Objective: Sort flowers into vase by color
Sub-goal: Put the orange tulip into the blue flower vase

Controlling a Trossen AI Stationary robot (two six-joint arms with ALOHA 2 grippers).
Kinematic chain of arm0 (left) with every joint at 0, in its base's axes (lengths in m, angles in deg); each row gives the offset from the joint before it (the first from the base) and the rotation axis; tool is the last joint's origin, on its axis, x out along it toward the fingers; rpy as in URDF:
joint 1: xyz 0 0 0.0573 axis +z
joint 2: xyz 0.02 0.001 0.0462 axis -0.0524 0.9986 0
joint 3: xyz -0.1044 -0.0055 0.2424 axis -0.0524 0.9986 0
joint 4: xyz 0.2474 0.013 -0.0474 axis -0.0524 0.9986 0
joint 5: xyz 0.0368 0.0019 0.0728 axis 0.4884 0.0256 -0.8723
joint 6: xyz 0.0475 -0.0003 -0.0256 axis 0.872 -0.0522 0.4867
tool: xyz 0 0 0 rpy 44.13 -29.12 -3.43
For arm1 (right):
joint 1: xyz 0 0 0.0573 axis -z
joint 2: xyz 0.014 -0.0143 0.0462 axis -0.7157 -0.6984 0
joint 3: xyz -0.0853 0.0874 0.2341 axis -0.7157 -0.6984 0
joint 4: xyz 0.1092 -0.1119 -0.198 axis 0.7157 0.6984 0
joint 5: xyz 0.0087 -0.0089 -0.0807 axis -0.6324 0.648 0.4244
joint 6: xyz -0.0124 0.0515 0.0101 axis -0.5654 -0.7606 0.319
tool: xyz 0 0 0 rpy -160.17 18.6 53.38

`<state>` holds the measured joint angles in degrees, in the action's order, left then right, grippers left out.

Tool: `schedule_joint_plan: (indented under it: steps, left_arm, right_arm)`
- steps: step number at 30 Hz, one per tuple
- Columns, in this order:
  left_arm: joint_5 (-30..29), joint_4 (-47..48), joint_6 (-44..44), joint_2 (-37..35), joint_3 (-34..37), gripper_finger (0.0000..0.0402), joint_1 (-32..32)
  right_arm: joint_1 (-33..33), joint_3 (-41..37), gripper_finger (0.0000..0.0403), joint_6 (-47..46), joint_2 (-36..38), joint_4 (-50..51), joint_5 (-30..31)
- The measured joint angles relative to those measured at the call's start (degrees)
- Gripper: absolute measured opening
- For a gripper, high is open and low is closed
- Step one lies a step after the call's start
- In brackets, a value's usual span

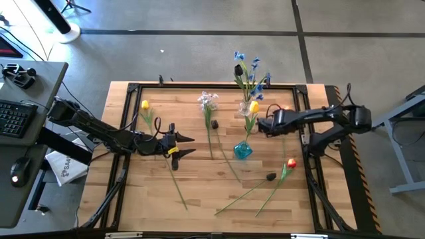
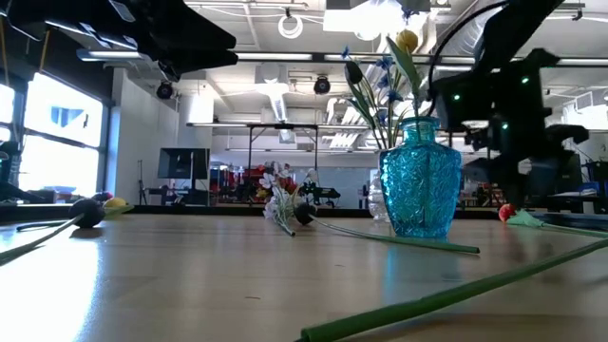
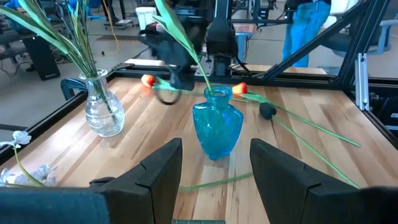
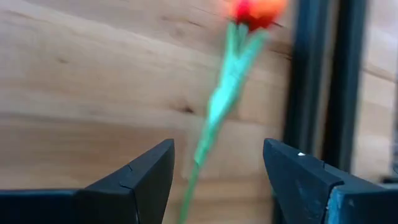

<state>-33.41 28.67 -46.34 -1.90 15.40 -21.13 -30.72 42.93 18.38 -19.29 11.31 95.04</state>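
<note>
A blue vase [image 1: 242,151] [image 3: 216,127] stands right of the table's middle and holds one yellow flower [image 1: 253,106]. Behind it, a clear vase [image 3: 102,112] holds blue flowers [image 1: 255,64]. My left gripper [image 1: 182,146] [image 3: 214,152] hovers open left of the blue vase, pointing at it. My right gripper [image 1: 261,124] [image 4: 217,152] is open and tipped downward over an orange-red flower [image 4: 255,9]. That flower lies by the right frame rail, and its stem [image 4: 214,112] shows blurred between the fingers, apart from them. Another orange-red flower [image 1: 291,162] lies farther forward.
Loose flowers lie flat on the wood: a yellow one [image 1: 145,105] at the left, a lilac-white one [image 1: 208,99] in the middle, and near-black heads [image 1: 214,123] [image 1: 271,176] with long stems toward the near edge. A black frame rail [image 4: 323,93] borders the table.
</note>
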Motion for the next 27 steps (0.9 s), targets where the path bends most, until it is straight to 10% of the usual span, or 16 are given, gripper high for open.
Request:
schedule_joint_plan:
  steps: [13,27]
  left_arm:
    - [0.0,0.0,0.66,0.0,0.0,0.0176,0.0]
    - [0.0,-0.56,0.61,0.0,0.0,0.0176,0.0]
  right_arm:
    - [18.93,0.02,0.0176,20.24,-1.96,-5.42,-8.14]
    - [25.55,-4.74,0.0128,26.82,-1.54,-14.3,-14.61]
